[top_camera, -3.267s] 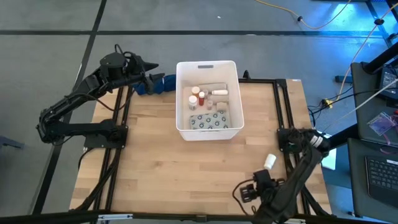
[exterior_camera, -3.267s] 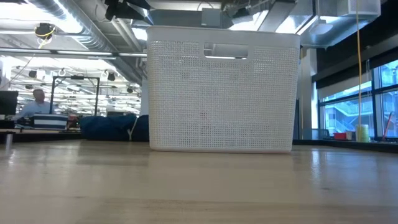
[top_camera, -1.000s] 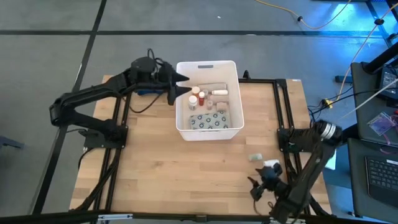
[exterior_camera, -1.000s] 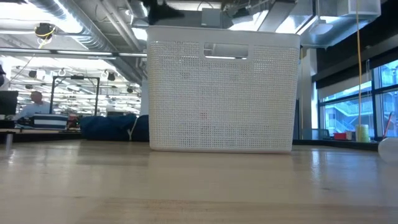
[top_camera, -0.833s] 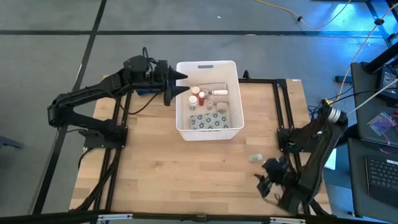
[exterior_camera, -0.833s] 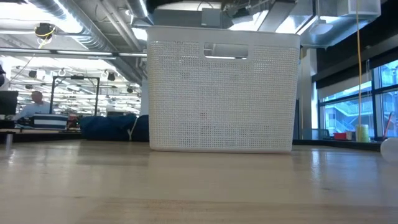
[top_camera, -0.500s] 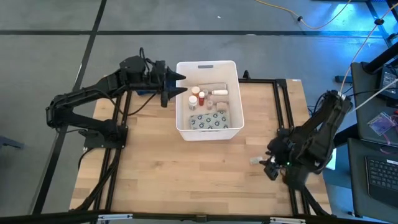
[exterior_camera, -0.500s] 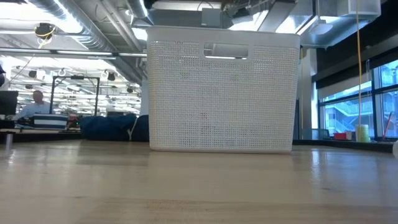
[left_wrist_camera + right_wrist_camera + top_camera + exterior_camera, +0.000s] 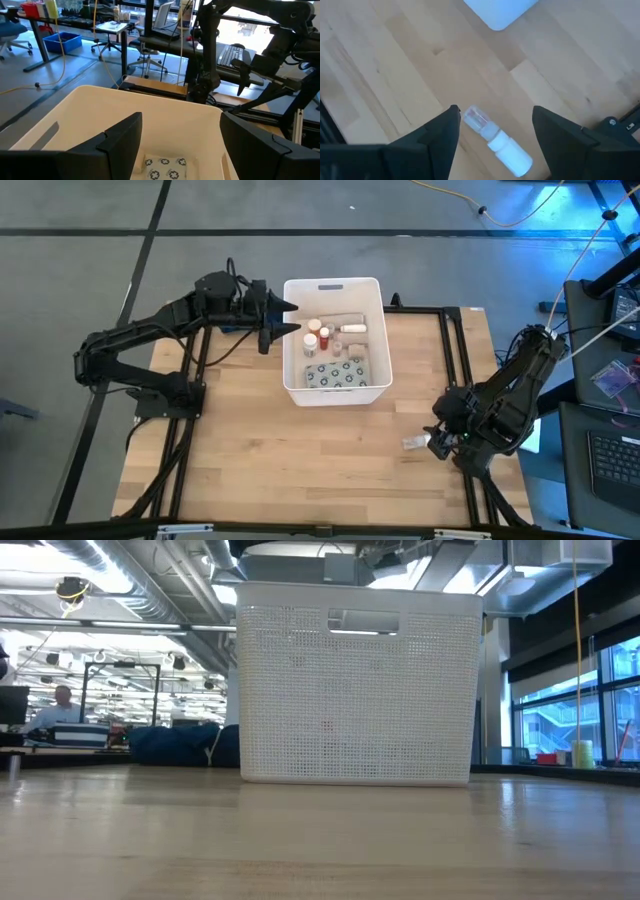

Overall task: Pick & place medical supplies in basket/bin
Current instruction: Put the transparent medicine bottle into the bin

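Note:
The white bin (image 9: 333, 281) stands at the table's far middle and fills the low view (image 9: 355, 680). Inside it lie several pill bottles (image 9: 318, 335) and a grey blister pack (image 9: 335, 373). My left gripper (image 9: 283, 320) hovers open and nearly level at the bin's left rim, looking into it (image 9: 181, 117). One small white bottle (image 9: 497, 142) and a clear vial lie on their sides on the table at the right (image 9: 413, 443). My right gripper (image 9: 495, 108) hangs open above them, pointing steeply down, fingers on either side and clear of them.
Black frame rails (image 9: 455, 350) run along the table's left and right sides. A dark blue cloth (image 9: 175, 745) lies left of the bin, behind my left arm. Bare wood spreads between the bin and the near edge.
My right gripper has risen from low at the table's near right and swung toward the far edge, rolling its wrist, and now hangs over the lying white bottle, which has stayed put. My left gripper has moved right, to the bin's left rim.

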Action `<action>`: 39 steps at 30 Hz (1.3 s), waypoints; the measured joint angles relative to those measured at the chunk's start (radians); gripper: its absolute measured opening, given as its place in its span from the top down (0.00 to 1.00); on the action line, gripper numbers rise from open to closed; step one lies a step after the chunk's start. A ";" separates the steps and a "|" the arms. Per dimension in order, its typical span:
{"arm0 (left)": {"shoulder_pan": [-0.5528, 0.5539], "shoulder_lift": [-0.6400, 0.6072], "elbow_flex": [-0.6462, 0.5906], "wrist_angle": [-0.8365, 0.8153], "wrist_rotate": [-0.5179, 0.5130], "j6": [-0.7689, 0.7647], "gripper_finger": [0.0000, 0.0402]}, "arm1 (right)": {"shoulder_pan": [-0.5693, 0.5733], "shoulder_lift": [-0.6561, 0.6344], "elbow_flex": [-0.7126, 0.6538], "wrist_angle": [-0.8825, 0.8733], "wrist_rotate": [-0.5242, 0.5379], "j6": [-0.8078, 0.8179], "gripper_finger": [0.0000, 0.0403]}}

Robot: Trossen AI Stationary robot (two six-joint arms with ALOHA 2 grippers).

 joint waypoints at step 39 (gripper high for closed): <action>0.000 0.000 -0.002 -0.030 -0.001 -0.030 0.35 | -0.116 0.289 -0.023 0.188 -0.216 -0.632 0.08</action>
